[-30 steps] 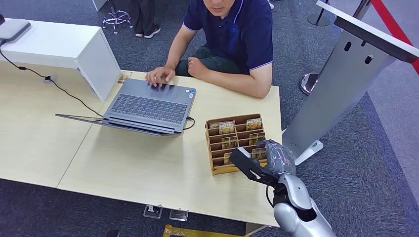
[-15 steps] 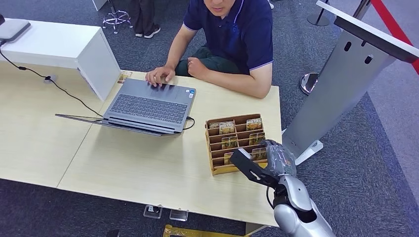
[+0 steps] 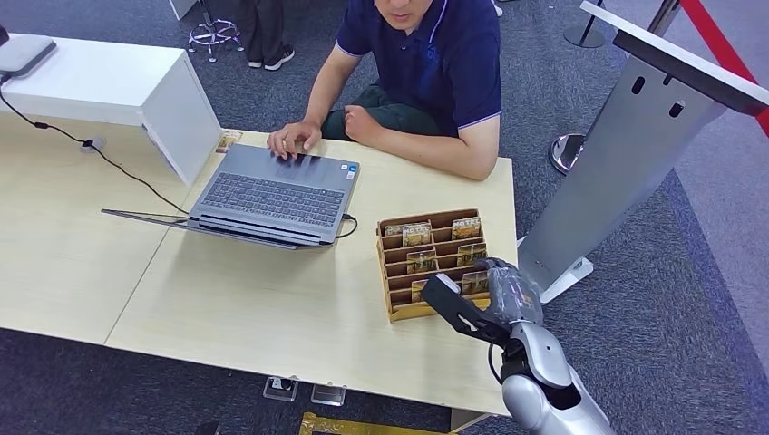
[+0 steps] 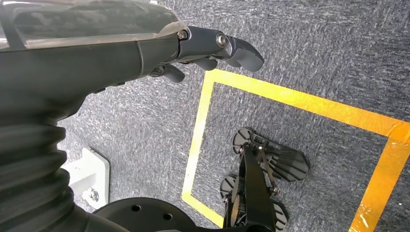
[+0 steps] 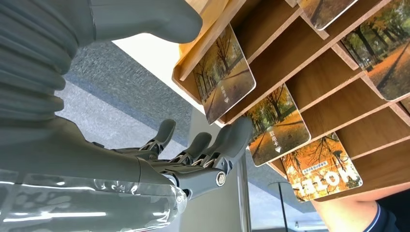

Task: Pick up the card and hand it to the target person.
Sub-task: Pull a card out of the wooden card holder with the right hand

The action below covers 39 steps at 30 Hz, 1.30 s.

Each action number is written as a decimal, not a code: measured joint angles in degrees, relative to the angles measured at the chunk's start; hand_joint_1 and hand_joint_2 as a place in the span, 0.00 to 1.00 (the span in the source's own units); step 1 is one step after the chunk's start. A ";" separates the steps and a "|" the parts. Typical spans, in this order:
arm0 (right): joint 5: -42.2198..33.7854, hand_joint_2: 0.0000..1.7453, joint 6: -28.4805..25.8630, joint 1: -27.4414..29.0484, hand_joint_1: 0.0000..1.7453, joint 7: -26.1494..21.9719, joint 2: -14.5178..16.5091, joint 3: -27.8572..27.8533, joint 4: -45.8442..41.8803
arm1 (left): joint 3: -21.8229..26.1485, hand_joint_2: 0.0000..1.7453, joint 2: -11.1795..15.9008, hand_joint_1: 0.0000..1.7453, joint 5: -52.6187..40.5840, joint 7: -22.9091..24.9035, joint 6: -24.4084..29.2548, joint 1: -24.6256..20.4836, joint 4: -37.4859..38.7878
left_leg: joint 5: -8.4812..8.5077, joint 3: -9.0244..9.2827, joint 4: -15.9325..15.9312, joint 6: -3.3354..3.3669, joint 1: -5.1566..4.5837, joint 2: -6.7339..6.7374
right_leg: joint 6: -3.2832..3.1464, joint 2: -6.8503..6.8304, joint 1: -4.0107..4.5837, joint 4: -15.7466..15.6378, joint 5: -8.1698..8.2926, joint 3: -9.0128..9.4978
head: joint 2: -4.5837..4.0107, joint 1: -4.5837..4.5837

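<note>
A wooden card holder stands on the table's right part, with several autumn-picture cards in its slots. My right hand hovers at its near right corner, by the front card. In the right wrist view that hand is spread: the thumb lies by the holder's front wall and the fingertips reach the edge of a second-row card. The front card stands between thumb and fingers, not gripped. The target person sits across the table. My left hand hangs over the floor, holding nothing.
An open laptop lies mid-table under the person's hand. A white box and a black cable sit at the left. A grey kiosk stand rises just right of the table. Yellow floor tape runs below my left hand.
My right hand has edged slightly lower and closer to the holder's front row. The person, laptop and cards have not moved.
</note>
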 joint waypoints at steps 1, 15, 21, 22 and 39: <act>-0.01 1.00 0.10 0.00 0.45 0.01 0.00 0.04 0.00 | 0.00 1.00 0.00 0.00 0.01 0.00 0.00 0.00 0.00 | 0.00 0.00 0.00 0.00 0.00 0.00 | 0.00 0.00 0.00 0.00 0.00 0.00 | 0.00 0.00; -0.23 1.00 0.38 -0.07 0.47 0.38 0.00 0.22 -0.15 | 0.00 1.00 0.00 0.00 0.19 0.01 0.09 0.00 0.00 | 0.00 0.00 0.00 0.00 0.00 0.00 | 0.00 0.00 0.00 0.00 0.00 0.00 | 0.00 0.00; -0.25 1.00 0.58 -0.06 0.48 0.41 0.00 0.27 -0.15 | 0.01 1.00 0.00 0.00 0.38 0.02 0.09 0.00 0.00 | 0.00 -0.01 0.00 0.00 0.00 0.00 | 0.00 0.00 0.00 0.00 0.00 0.00 | 0.00 -0.01; -0.26 1.00 0.58 -0.06 0.48 0.42 0.00 0.29 -0.15 | 0.01 1.00 0.00 0.00 0.40 0.02 0.09 0.00 0.00 | 0.00 -0.01 0.00 0.00 0.00 0.00 | 0.00 0.00 0.00 0.00 0.00 -0.01 | 0.00 -0.01; -1.12 1.00 0.25 -0.16 0.96 0.45 0.00 0.49 -0.15 | 0.00 1.00 0.00 0.00 0.44 0.02 0.09 0.00 0.00 | 0.00 -0.01 0.00 0.00 0.00 0.00 | 0.00 0.00 0.00 0.00 0.00 -0.01 | 0.01 0.00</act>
